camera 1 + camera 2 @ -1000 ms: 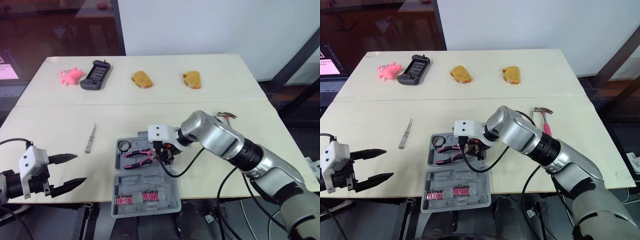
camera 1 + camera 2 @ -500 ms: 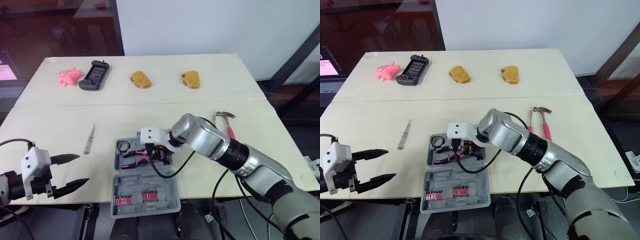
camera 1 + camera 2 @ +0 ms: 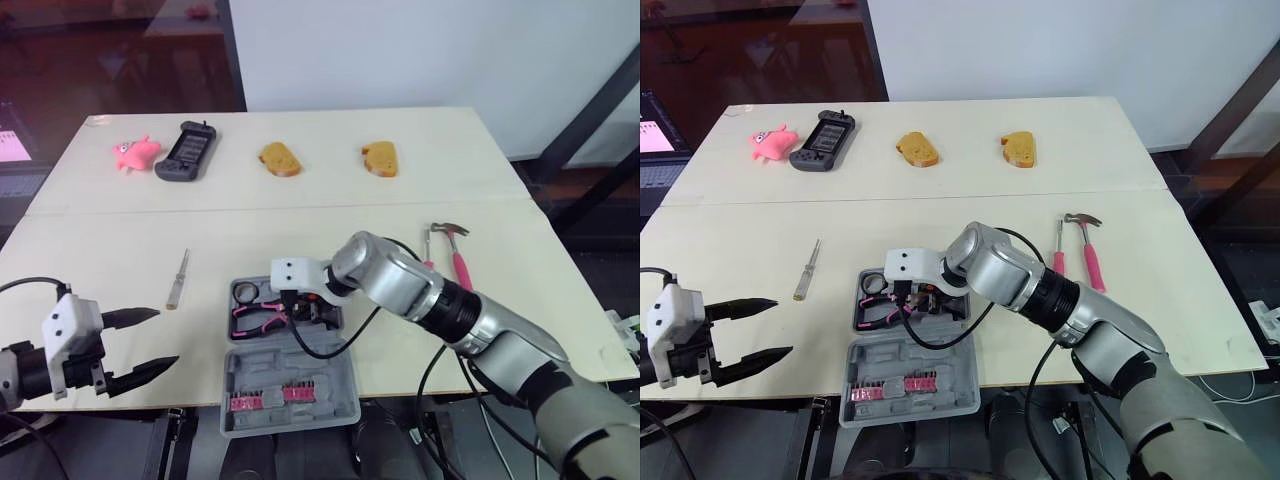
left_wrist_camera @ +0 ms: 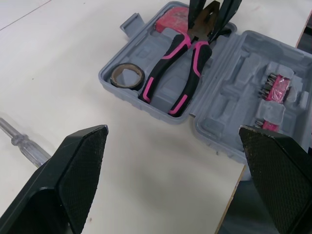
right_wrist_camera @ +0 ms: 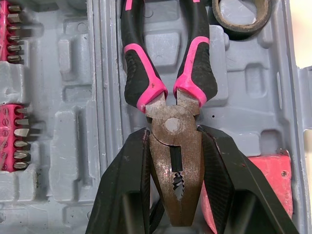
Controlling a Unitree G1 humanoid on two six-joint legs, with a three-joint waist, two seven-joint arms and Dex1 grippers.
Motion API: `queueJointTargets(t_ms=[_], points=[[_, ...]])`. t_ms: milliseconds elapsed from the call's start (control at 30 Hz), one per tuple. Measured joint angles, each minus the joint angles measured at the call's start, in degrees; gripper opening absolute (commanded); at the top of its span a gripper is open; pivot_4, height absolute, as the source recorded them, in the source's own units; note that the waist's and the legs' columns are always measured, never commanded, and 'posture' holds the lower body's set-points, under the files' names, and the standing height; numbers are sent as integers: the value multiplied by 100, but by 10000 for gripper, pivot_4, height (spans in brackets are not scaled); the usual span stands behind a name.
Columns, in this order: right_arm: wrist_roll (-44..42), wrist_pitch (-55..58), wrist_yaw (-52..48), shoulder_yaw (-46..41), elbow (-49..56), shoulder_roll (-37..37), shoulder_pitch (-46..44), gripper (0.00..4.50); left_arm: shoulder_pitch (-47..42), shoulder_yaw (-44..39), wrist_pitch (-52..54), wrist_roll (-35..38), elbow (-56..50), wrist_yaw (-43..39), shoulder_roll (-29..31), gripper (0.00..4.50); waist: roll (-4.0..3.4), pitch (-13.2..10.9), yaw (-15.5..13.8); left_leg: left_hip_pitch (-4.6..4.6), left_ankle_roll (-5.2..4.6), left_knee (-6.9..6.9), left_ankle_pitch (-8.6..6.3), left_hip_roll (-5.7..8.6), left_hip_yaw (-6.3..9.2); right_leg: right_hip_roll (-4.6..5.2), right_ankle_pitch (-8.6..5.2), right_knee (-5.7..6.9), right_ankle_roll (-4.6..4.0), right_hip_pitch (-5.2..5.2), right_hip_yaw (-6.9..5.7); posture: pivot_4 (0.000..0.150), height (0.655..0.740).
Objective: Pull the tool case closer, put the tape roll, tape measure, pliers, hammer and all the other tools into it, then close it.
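Right gripper [image 5: 173, 132] grips narrowly on the steel head of the pink-handled pliers [image 4: 194, 73], one black finger pressed to each side just past the pivot. The pliers lie along the tray half of the open tool case [image 4: 229, 83]. Ahead of the fingertips the two handles run out toward the tape roll [image 5: 241, 30], which sits in its own recess beside the handle ends. Right beside one finger lies a red block that looks like the tape measure [image 5: 265, 178].

Pliers of this kind are probably stiff, dense and head-heavy, and bare metal gives the pads little friction. A hold near the pivot seems sound for balance, though the handles are free to splay.

Behind the gripper the right arm reaches across with elbow bent and wrist turned, fingers angled down into the case. Well apart to the gripper's right, the hammer [image 3: 1090, 258] waits outside the case; to its left lies a screwdriver [image 3: 807, 268]. Farther left, the left gripper [image 3: 780, 325] hangs spread wide, holding nothing.
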State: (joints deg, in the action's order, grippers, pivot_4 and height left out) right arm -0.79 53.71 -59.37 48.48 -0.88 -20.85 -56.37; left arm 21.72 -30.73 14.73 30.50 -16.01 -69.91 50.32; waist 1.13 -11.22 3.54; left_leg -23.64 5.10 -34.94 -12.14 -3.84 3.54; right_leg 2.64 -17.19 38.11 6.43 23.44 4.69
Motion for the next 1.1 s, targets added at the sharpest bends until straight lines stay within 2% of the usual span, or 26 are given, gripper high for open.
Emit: queueJointTargets(t_ms=[167, 233, 267, 367, 467, 600, 700, 800, 900, 1100], points=[[15, -98, -2, 1, -68, 28, 37, 9531, -9, 28, 1, 0, 0, -7, 19, 45000, 0, 0, 43, 0, 0, 3, 0, 0, 0, 0, 4, 0, 8, 0, 0, 1500, 7400], [35, -136, -5, 3, -77, 37, 38, 20426, -13, 44, 0, 0, 0, -9, 22, 45000, 0, 0, 45, 0, 0, 3, 0, 0, 0, 0, 4, 0, 8, 1, 0, 1500, 7400], [66, -158, 0, 7, -85, 34, 38, 23484, -15, 54, 0, 0, 0, -11, 22, 45000, 0, 0, 45, 0, 0, 3, 0, 0, 0, 0, 3, 0, 6, 1, 0, 1500, 7400], [147, -219, 16, 0, -94, 9, 38, 38187, -44, 72, 0, 0, 4, -21, 22, 45000, 0, 0, 42, 0, 0, 3, 0, 0, 1, 0, 2, 0, 4, 0, 0, 1500, 7400], [155, -209, -2, -116, -66, -41, 52, 38187, -169, 77, 123, 64, 5, -1, 21, 45000, 0, 0, 37, 0, 0, 2, 0, 0, 1, 0, 2, 0, 5, -1, 0, 1500, 7400], [-60, -385, -40, -692, 200, -116, 298, 38187, -298, 100, 251, 148, 1, 14, 23, 45000, 0, 0, 42, 0, 0, 4, 0, 0, 1, 0, 7, 0, 16, 0, 0, 1500, 7400], [-192, -1286, 249, -1348, 419, -37, 827, 38187, -387, 186, 256, 146, -1, 10, 26, 45000, 1, 1, 42, 0, 0, 5, 0, 0, 2, -1, 8, -1, 18, -2, -1, 1500, 7400], [-287, -1755, 306, -1560, 484, -26, 1119, 38187, -419, 274, 256, 143, 2, 4, 25, 45000, 2, 1, 46, 0, 0, 4, 0, 0, 1, -1, 9, -1, 18, -2, -1, 1500, 7400], [-332, -1892, 302, -1575, 385, 83, 1214, 30007, -457, 303, 256, 139, 4, 1, 25, 45000, 2, 1, 47, 1, 0, 4, 0, 0, 2, -2, 9, 0, 17, -2, -1, 1500, 7400], [-397, -2039, 521, -1643, -272, 589, 1438, 1827, -511, 421, 251, 134, 12, -15, 32, 45000, 2, 1, 41, 1, 0, 4, 0, 0, 2, -1, 9, 0, 17, -5, -1, 1500, 7400]])
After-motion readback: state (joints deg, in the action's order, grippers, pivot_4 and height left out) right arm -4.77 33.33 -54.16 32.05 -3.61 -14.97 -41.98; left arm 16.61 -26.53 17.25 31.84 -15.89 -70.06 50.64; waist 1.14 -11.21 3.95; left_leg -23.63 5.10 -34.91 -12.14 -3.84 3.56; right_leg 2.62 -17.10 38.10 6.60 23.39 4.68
